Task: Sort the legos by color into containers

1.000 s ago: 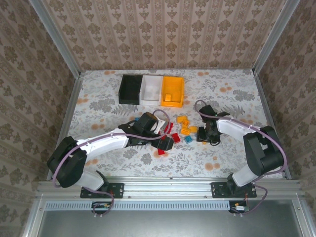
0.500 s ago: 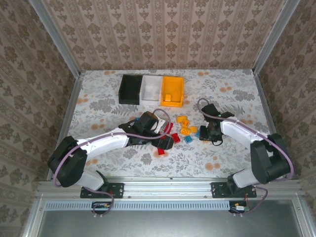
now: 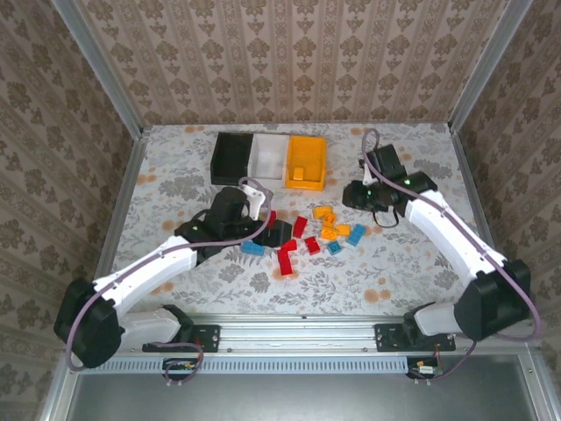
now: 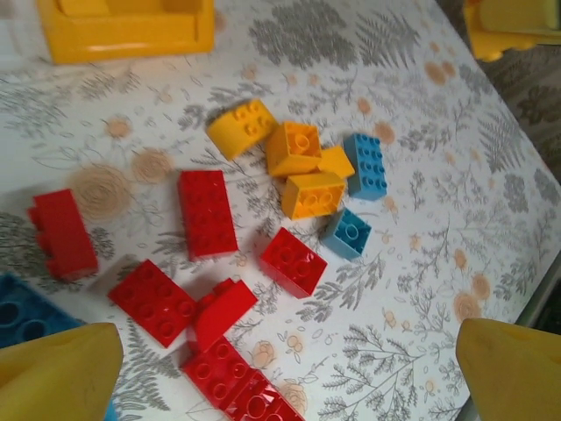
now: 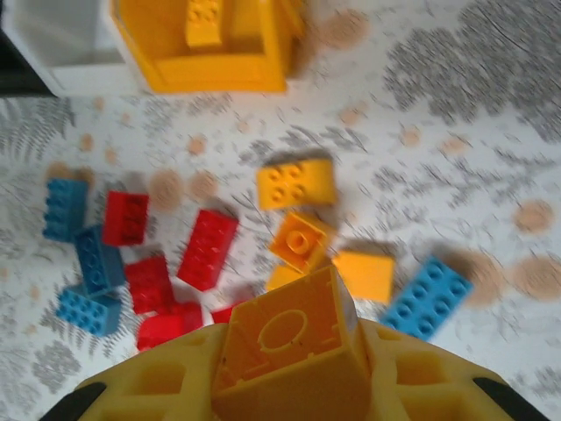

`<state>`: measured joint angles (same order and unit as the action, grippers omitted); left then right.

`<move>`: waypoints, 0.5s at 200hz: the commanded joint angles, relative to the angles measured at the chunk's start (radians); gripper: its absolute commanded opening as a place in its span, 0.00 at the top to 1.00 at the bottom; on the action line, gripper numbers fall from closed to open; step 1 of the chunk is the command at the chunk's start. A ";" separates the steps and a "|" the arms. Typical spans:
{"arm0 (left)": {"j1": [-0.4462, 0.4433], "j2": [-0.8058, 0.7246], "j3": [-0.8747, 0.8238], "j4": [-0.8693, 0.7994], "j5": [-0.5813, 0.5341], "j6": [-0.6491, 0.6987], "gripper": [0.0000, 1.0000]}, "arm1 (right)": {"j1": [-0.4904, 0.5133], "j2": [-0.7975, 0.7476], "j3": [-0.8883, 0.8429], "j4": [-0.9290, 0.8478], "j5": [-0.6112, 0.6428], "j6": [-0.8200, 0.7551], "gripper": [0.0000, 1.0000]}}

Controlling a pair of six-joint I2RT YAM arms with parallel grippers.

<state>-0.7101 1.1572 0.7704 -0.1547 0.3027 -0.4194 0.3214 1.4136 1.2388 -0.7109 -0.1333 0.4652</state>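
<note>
I look down on a table [image 3: 412, 272] under a grey floral cloth, with patterned wallpaper on the walls around it. The left arm reaches in from the near left. Its left gripper [image 3: 279, 233] hangs over the left side of the bricks, with its yellow fingers [image 4: 54, 375] spread wide. The right gripper [image 3: 358, 195] sits just right of the bins, pinching an orange brick [image 5: 287, 351] whose hollow underside faces the wrist camera. At the far middle three bins touch in a row: black bin [image 3: 219, 162], white bin [image 3: 267, 162] and orange bin [image 3: 321, 162], the last holding one orange-yellow brick [image 5: 203, 19]. The legos [image 3: 311, 235] lie loose mid-table, nearer than the bins. They are small studded blocks in red, blue and orange-yellow, and some are touching.
</note>
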 commanded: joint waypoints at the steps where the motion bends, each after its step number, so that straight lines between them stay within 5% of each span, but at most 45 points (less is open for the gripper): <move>1: 0.050 -0.056 -0.041 0.017 0.002 0.004 0.00 | 0.007 0.126 0.100 0.040 -0.065 -0.029 0.75; 100: 0.200 -0.115 -0.146 0.005 0.059 -0.038 0.00 | 0.038 0.718 0.665 0.020 -0.119 -0.020 0.76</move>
<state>-0.5259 1.0534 0.6373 -0.1493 0.3313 -0.4358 0.3527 2.0251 1.7744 -0.6464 -0.2409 0.4484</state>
